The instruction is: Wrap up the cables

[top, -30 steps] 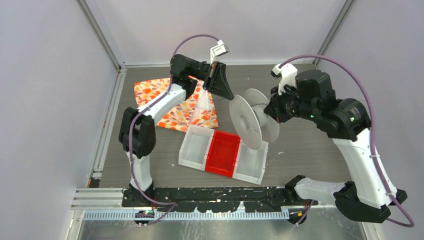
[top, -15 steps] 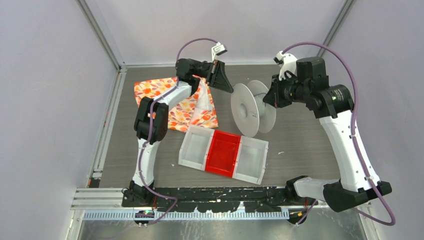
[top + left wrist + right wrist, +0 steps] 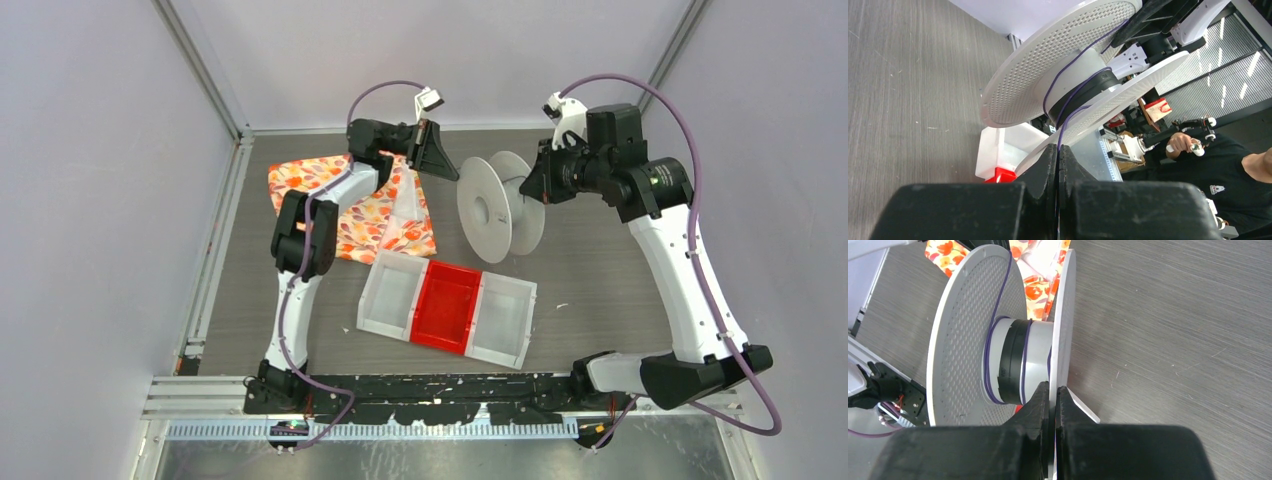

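No text is legible. The white tag (image 3: 430, 99) at the upper middle of the overhead view bears marks too small to read. The pale emblem (image 3: 1217, 189) on a dark shirt (image 3: 1198, 170), lower right of the left wrist view, is blurred.

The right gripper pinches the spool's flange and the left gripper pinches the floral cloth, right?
Not quite. The left gripper pinches the cable, not the floral cloth; the left wrist view shows it. The right gripper does pinch the spool flange.
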